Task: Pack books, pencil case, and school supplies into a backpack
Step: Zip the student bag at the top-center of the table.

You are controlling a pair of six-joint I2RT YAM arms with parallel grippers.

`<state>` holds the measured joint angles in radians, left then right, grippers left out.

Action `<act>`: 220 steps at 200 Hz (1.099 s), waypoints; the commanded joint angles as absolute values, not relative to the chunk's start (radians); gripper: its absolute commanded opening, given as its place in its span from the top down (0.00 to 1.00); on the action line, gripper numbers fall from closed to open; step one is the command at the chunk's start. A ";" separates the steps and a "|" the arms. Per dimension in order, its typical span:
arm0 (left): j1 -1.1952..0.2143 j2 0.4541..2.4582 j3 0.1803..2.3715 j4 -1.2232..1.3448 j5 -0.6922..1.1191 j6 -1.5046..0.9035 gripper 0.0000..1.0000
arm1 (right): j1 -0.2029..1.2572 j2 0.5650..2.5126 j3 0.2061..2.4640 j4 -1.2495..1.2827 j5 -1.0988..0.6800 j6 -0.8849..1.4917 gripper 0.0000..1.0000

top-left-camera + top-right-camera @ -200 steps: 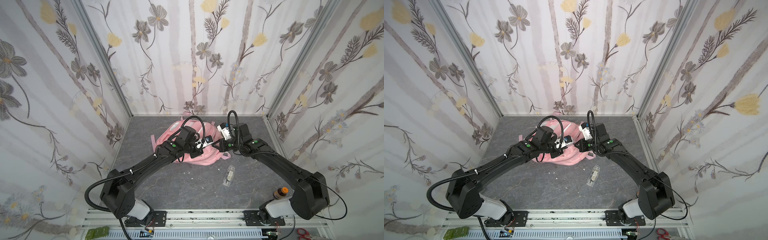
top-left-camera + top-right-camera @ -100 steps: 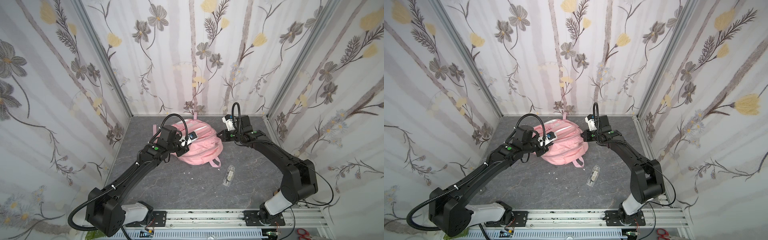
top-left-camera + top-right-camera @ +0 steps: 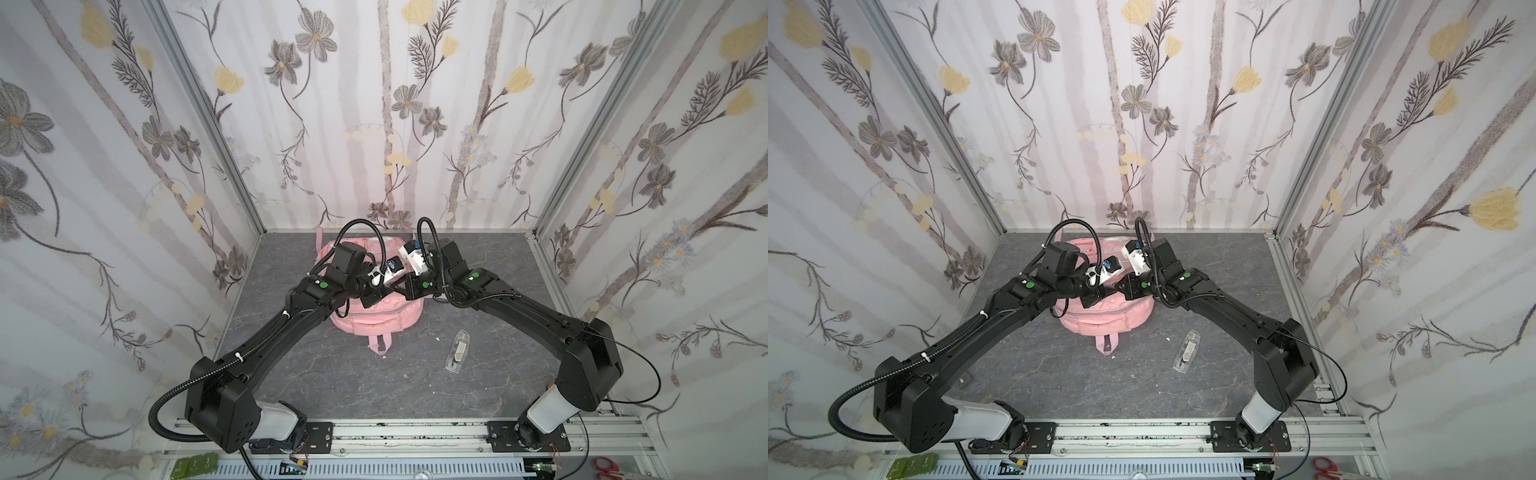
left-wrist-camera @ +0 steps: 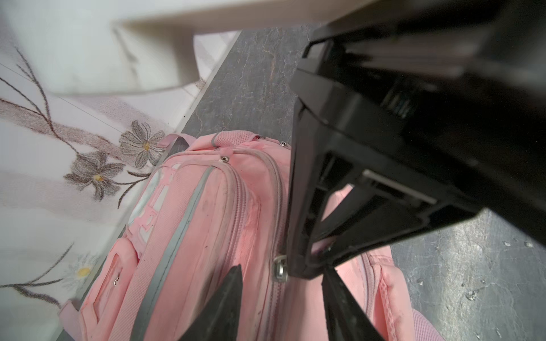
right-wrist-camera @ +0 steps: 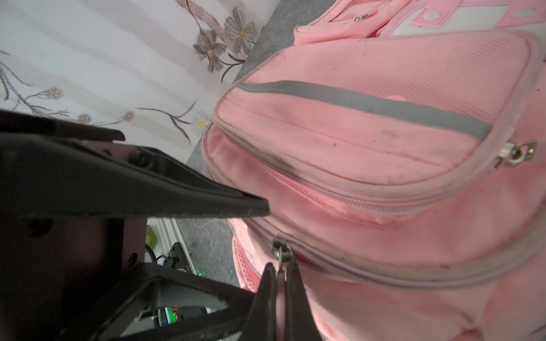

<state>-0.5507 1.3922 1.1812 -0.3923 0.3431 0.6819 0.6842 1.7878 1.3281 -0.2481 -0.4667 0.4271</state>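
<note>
The pink backpack lies on the grey table near the back wall, and both grippers meet over its middle. My right gripper is shut on the pull tab of a zipper on the backpack. My left gripper is open just beside it, its fingers astride that zipper's slider without touching it. A small clear pencil case lies on the table to the right of the backpack. The books are out of view.
Flowered walls close in the table at the back and on both sides. A pink strap loop sticks out from the backpack's front. Red scissors and a green part lie past the front rail. White crumbs dot the table.
The left gripper has opened. Half a second ago the arms stood apart at the backpack's two sides; now both meet over its middle, the right still shut.
</note>
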 commanded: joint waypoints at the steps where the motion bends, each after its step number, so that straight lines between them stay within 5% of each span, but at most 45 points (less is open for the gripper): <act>1: -0.553 1.396 1.148 -0.408 0.305 0.742 0.59 | 0.691 1.787 1.321 -0.103 -0.520 0.440 1.00; 47: -0.546 1.373 1.106 -0.422 0.201 0.823 0.73 | 0.692 1.752 1.288 -0.161 -0.481 0.390 1.00; 83: -0.541 1.354 1.086 -0.421 0.204 0.826 1.00 | 0.689 1.725 1.253 -0.171 -0.452 0.387 1.00; 220: -0.485 1.181 1.075 -0.445 0.331 0.877 1.00 | 0.470 1.893 1.254 -0.229 -0.344 0.242 1.00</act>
<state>-0.4934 1.2030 1.0748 -0.4866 0.2958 0.8635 0.4969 1.8484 1.2144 -0.1844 -0.4595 0.2779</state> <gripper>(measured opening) 0.061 0.062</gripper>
